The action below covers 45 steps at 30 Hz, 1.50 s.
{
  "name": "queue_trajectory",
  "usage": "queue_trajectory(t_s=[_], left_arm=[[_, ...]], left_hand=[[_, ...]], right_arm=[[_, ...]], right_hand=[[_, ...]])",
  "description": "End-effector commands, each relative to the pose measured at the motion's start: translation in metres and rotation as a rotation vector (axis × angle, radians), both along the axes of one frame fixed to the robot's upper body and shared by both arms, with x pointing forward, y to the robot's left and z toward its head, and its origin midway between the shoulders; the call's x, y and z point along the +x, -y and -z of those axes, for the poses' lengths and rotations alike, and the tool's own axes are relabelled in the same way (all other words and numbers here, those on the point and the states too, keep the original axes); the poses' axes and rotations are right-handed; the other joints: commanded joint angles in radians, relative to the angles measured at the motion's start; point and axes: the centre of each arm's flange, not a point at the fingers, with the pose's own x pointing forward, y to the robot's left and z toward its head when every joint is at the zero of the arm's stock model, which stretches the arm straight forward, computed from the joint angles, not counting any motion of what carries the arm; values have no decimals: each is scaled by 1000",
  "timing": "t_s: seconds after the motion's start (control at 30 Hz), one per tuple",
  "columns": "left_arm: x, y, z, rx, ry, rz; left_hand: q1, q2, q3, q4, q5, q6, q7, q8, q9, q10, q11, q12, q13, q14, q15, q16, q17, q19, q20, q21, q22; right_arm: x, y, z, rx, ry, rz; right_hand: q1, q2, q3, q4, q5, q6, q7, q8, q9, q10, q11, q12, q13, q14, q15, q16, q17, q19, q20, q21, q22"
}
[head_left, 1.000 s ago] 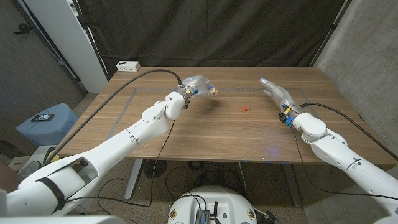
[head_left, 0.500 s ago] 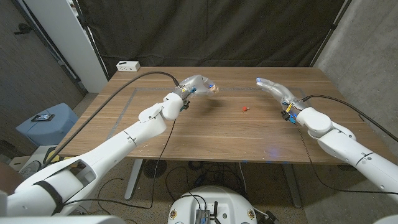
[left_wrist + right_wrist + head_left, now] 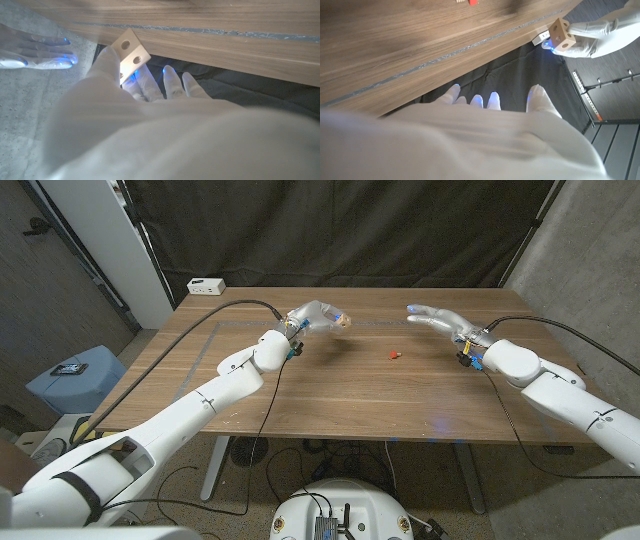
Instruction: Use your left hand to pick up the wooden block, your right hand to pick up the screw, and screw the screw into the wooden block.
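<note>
Block aloft, screw on counter

Wooden block, two holes showing on one face, is pinched in the left hand above the counter. Red screw lies on the counter at about 4 o'clock from the block, well apart. Right hand hovers at the screw's 1 o'clock, fingers spread, holding nothing.
</note>
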Motion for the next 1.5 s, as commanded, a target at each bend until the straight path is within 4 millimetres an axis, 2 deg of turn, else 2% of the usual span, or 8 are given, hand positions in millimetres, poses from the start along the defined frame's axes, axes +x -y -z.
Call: queue_trajectory(t_s=[0.03, 0.4, 0.67, 0.8, 1.1, 1.5], left_arm=[[6, -2, -1, -91, -48, 79], [16, -4, -1, -180, -107, 148], [21, -3, -1, -208, -148, 189], [24, -4, 1, -235, -175, 222], [29, -7, 4, -265, -226, 251], [28, -15, 8, -274, -254, 229]], left_hand=[[5, 10, -2, -2, 8, -5, 1, 1, 1, -5, -3, -1, 5, 0, -109, 1, 6, -7, -1, -1, 3], [9, 10, -4, -4, 8, -7, 0, -1, 1, -7, -3, -3, 8, 0, -108, 1, 6, -17, 2, -4, 3], [10, 13, -6, -4, 9, -10, 1, -3, 2, -11, -3, -5, 10, -6, -105, 0, 8, -30, 8, -8, 3], [8, 13, -8, -3, 8, -10, 0, -3, 2, -13, -3, -7, 12, -8, -102, 0, 9, -39, 12, -11, 3], [6, 18, -11, -1, 9, -9, 4, -3, 2, -16, -2, -10, 16, -20, -96, -3, 11, -74, 25, -19, 3], [6, 19, -14, -1, 10, -6, 2, -2, 2, -19, -2, -13, 18, -26, -98, -4, 12, -88, 28, -20, 3]], right_arm=[[-3, 1, -16, -169, 1, 60], [0, 1, -24, -285, -11, 109], [2, -2, -31, -366, 2, 147], [2, -4, -35, -405, 9, 161], [3, -10, -41, -511, 13, 172], [3, -16, -43, -623, 24, 202]], right_hand=[[21, -7, 10, -5, 4, 2, -5, 2, 2, -4, -11, -1, 4, -4, -28, -2, 1, 8, -7, 0, 2], [71, -34, 21, -10, -9, 12, -13, 6, 4, -6, -23, 0, 5, 2, -26, -1, 2, 29, -2, 4, 2], [102, -48, 27, -9, -19, 27, -11, 11, 5, 1, -19, 3, 5, 13, -28, 2, 2, 38, 0, 4, 2], [121, -60, 30, -8, -26, 34, -12, 13, 6, 5, -35, 4, 5, 17, -30, 2, 2, 44, 1, 4, 2], [143, -74, 33, -7, -31, 41, -17, 15, 7, 5, -36, 2, 5, 23, -31, 3, 2, 48, 4, 3, 2], [172, -90, 38, -5, -35, 53, -22, 19, 8, 7, -30, 2, 5, 31, -30, 4, 2, 56, 11, 3, 3]])
